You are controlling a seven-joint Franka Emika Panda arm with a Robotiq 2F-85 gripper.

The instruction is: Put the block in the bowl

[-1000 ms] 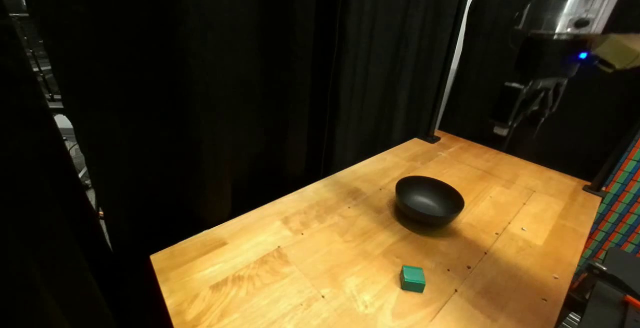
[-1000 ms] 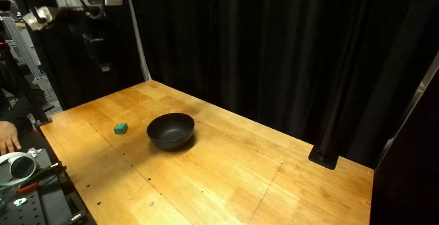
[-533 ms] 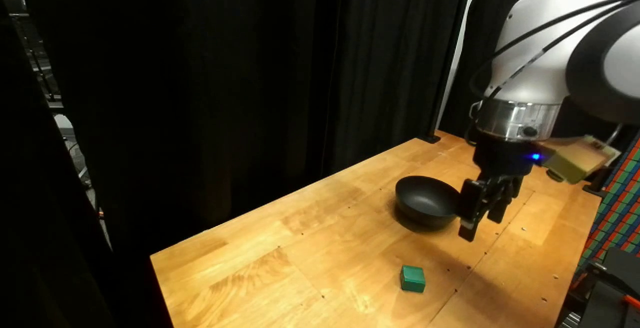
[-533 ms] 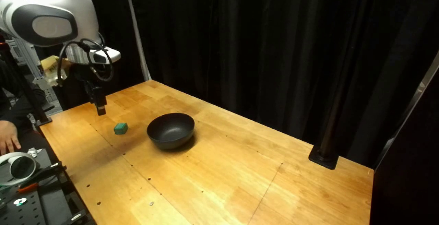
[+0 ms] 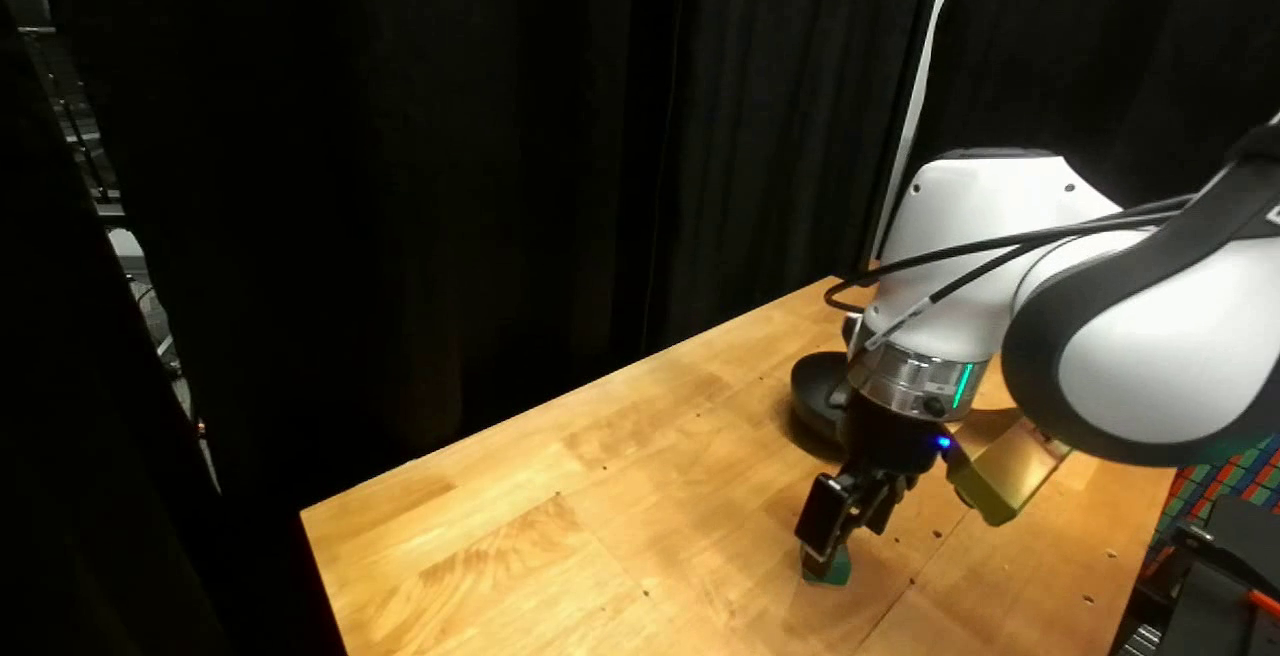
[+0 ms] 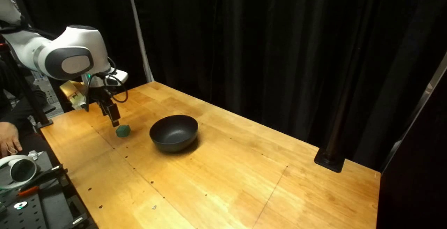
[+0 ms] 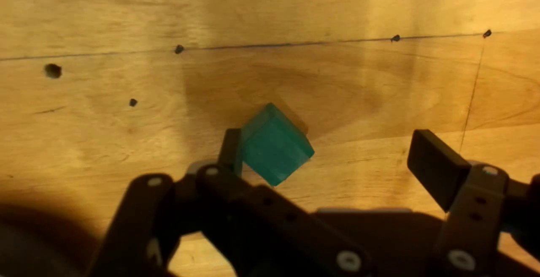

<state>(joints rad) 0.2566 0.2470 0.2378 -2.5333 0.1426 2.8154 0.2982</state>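
Note:
The block (image 7: 276,150) is a small green cube on the wooden table, turned cornerwise to my jaws in the wrist view. My gripper (image 7: 331,154) is open, fingers wide apart. The block lies close beside the left finger in that view; whether they touch I cannot tell. A wide gap separates it from the right finger. In both exterior views my gripper (image 5: 850,541) (image 6: 114,120) is low over the block (image 5: 838,569) (image 6: 123,131), partly hiding it in one. The black bowl (image 6: 171,147) stands upright near the block; my arm partly covers the bowl (image 5: 815,406) in an exterior view.
The wooden table (image 6: 223,183) has small holes and drawn lines. A black post base (image 6: 329,161) stands at its edge. Black curtains (image 6: 262,47) line the back. A side cart (image 6: 49,197) with a white-ringed device and a person's hand (image 6: 9,138) are beside the table.
My arm has come down from high above the table and moved over to the block, past the bowl. Block and bowl have not moved.

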